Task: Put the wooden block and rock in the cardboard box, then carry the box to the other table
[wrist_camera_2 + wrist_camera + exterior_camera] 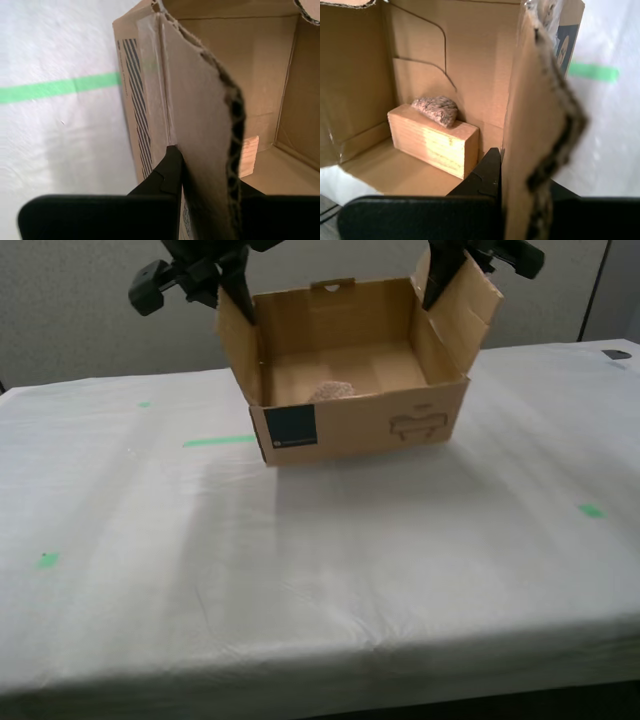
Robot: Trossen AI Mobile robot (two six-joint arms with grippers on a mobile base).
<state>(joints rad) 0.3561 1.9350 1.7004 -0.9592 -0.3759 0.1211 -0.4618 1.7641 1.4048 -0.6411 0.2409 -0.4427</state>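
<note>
Desk (300, 580): wide surface under wrinkled white sheeting, filling the near part of the exterior view. Green tape marks: one small mark (46, 560) near the exterior view's left, one (592, 510) near its right, one longer strip (218, 441) just beside the box on the exterior view's left.

Cardboard box (390, 425): brown corrugated carton, standing upright on the desk toward the far side, top open, side flaps raised. Long axis runs across the exterior view. Front face carries a dark teal square label (290, 427) with a line of small pale print too fine to read, and a line drawing (418, 425) toward the exterior view's right. The second wrist view shows a block of black diagonal stripes (137, 115) on an outer wall; no legible writing.

Wooden block (432, 141): pale layered-grain brick, lying flat on the box floor against the front wall, long axis along that wall. A pale end shows in the second wrist view (248, 156).

Rock (436, 109): lumpy beige-pink stone, resting on top of the wooden block, touching the box wall. Seen over the front wall in the exterior view (332, 391).

My first gripper (517, 170): clamped on the edge of one raised side flap (540, 125), a finger on each face.

My second gripper (202, 167): clamped likewise on the opposite side flap (200, 130).
</note>
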